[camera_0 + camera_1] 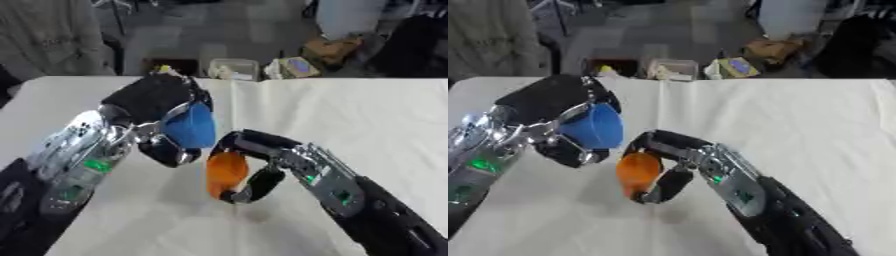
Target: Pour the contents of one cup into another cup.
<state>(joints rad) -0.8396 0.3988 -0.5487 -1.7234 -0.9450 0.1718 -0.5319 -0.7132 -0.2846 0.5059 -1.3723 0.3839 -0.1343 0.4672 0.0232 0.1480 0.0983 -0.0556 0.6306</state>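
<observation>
Above orange cup [226, 173], blue cup [191, 127].

— We are looking at evenly lit pictures: soft, diffuse light is falling from above, and the white table [350, 115] is showing bright without burning out.

— We are seeing only faint shadows, the clearest a soft grey patch lying under the orange cup [226, 172].

— Small glints are showing on the silver parts of the left hand [162, 127], and green lights are glowing on both arms.

— Everything is looking soft to us: edges of the hands and the blue cup [595, 127] are smearing, and the clutter beyond the table's far edge is blurring into dim shapes.

— The floor there is lying darker than the table.
</observation>
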